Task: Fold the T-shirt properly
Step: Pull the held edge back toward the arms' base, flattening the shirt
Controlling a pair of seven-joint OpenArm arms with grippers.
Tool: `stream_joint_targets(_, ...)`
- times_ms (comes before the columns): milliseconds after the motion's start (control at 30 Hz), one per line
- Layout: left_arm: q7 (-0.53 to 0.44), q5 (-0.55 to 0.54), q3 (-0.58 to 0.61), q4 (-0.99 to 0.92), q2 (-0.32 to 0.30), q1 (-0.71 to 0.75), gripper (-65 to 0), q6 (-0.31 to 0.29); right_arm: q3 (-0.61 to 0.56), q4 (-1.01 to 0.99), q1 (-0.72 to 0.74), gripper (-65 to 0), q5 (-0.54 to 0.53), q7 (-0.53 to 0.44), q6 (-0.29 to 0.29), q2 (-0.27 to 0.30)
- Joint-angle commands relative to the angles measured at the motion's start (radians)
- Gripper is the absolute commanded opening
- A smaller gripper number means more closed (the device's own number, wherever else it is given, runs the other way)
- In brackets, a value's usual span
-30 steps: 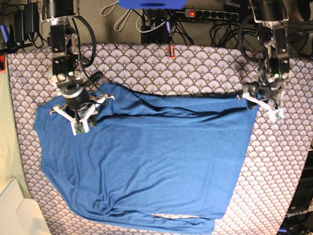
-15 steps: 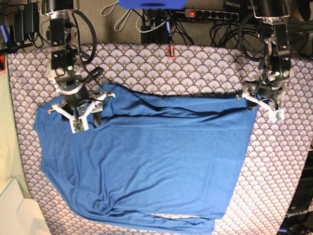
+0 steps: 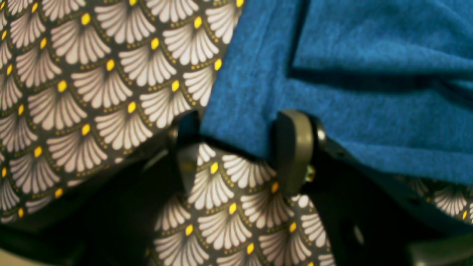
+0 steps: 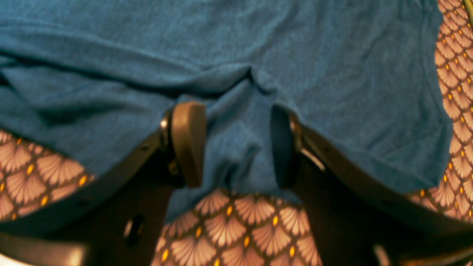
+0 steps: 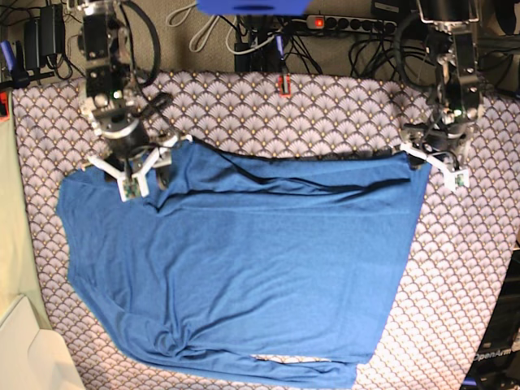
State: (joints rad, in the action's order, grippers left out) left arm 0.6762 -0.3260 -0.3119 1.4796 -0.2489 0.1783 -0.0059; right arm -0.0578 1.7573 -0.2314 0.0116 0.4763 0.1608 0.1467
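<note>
The blue T-shirt [image 5: 260, 268] lies spread on the patterned table cover [image 5: 325, 114], with a fold running along its far edge. My right gripper [image 5: 134, 171] stands over the shirt's far left corner. In the right wrist view its fingers [image 4: 186, 144] are apart, with a loose ridge of T-shirt [image 4: 258, 48] between them, not pinched. My left gripper [image 5: 429, 158] is at the far right corner. In the left wrist view the left gripper [image 3: 238, 147] is open and the T-shirt [image 3: 369, 111] edge lies across its fingertips.
A power strip [image 5: 349, 24] and cables run behind the table's far edge. A small red object [image 5: 283, 84] sits at the back middle. A cream box [image 5: 24, 349] stands off the near left corner. The cover ends near the right edge of the base view.
My right gripper has opened, let go of the shirt's left corner and drawn back toward the far edge. The left gripper has shifted slightly farther back too.
</note>
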Motion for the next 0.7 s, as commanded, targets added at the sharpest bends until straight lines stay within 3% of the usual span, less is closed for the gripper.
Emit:
stream_joint_targets(0,0.006,-0.003,-0.002,0.000,-0.007,-0.009,-32.8,0.002,0.000,0.037,0.002,-35.3,-0.006,-0.026,-0.004,0.004)
stream_joint_targets(233,0.004,-0.006,-0.002,-0.003,-0.007,-0.013,-33.7,0.002,0.000,0.135,-0.095,-35.3,-0.006,-0.026,-0.004,0.004)
stream_joint_targets(533,0.004,-0.006,0.000,-0.004,-0.005,-0.016,-56.0,0.002,0.000,0.160,-0.173,-35.4,-0.006,-0.034,-0.004,0.004)
stream_joint_targets(667,0.004,-0.008,0.000,-0.004,-0.005,-0.016,-60.1,0.001,-0.010,0.145,-0.170,-35.4,-0.006,-0.034,-0.004,0.004)
